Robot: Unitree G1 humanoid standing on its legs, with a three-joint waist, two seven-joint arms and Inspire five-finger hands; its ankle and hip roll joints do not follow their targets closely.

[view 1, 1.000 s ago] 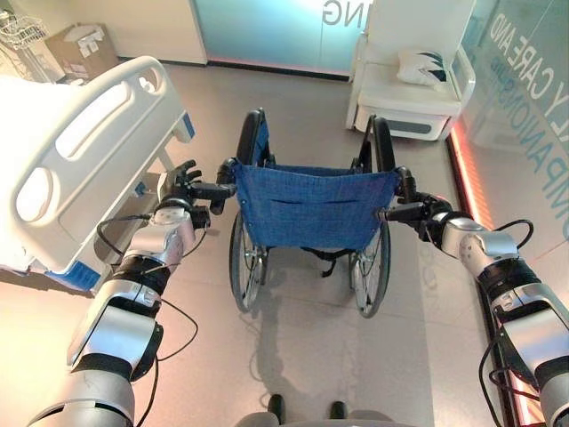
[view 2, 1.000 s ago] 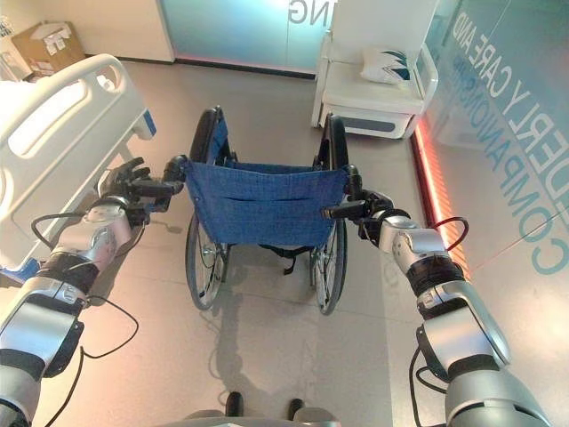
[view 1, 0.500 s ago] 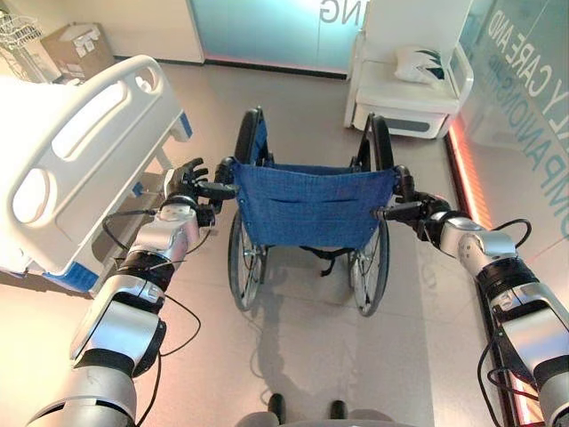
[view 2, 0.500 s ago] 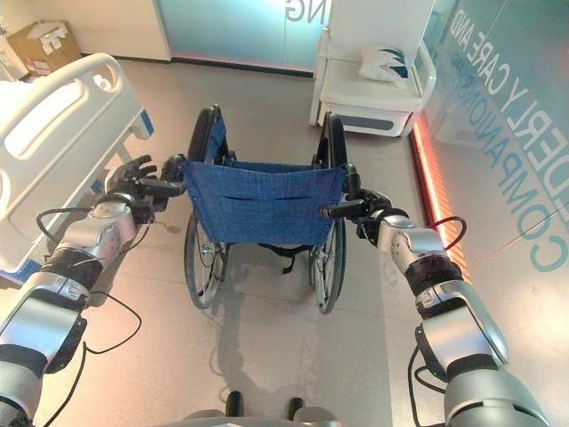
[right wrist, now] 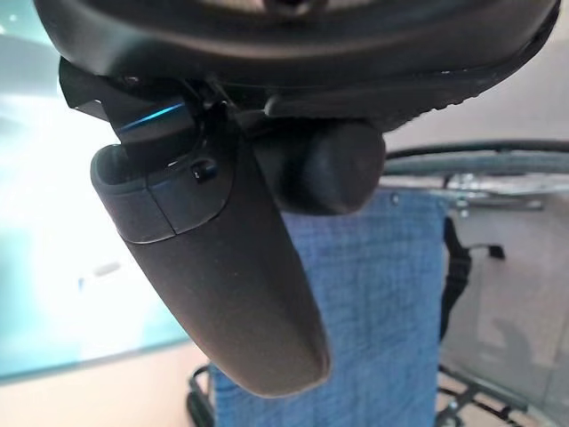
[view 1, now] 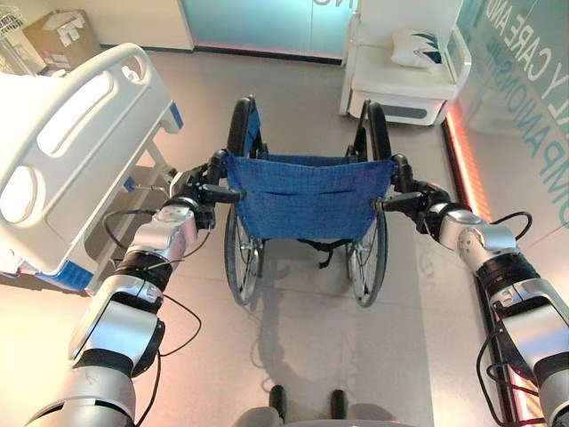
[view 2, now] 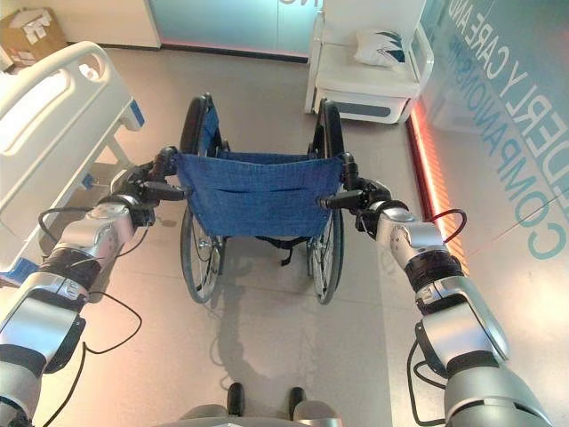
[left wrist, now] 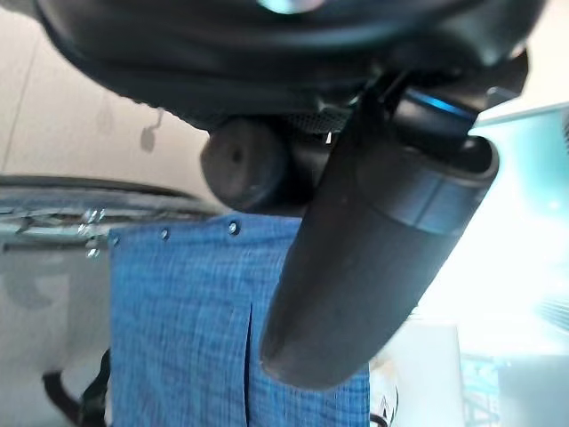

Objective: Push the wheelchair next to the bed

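Observation:
The wheelchair (view 1: 307, 196), black-framed with a blue cloth back, stands on the floor straight ahead with its back toward me. Its left side is close to the foot end of the white hospital bed (view 1: 71, 151). My left hand (view 1: 189, 194) is open at the left push handle (left wrist: 240, 165), with the thumb (left wrist: 373, 249) lying along it. At the other side, my right hand (view 2: 378, 203) is open at the right push handle (right wrist: 333, 169) in the same way. The blue back (right wrist: 373, 311) shows just past both thumbs.
A white armchair (view 1: 396, 84) holding a pillow (view 1: 416, 49) stands ahead on the right, against a glass wall with lettering (view 1: 524, 89). A cardboard box (view 1: 58, 36) sits in the far left corner behind the bed. Open floor lies ahead between bed and armchair.
The whole picture has shifted, so the camera moved. The wheelchair has kept its place beside the bed. My left hand's fingers, spread before, are still spread.

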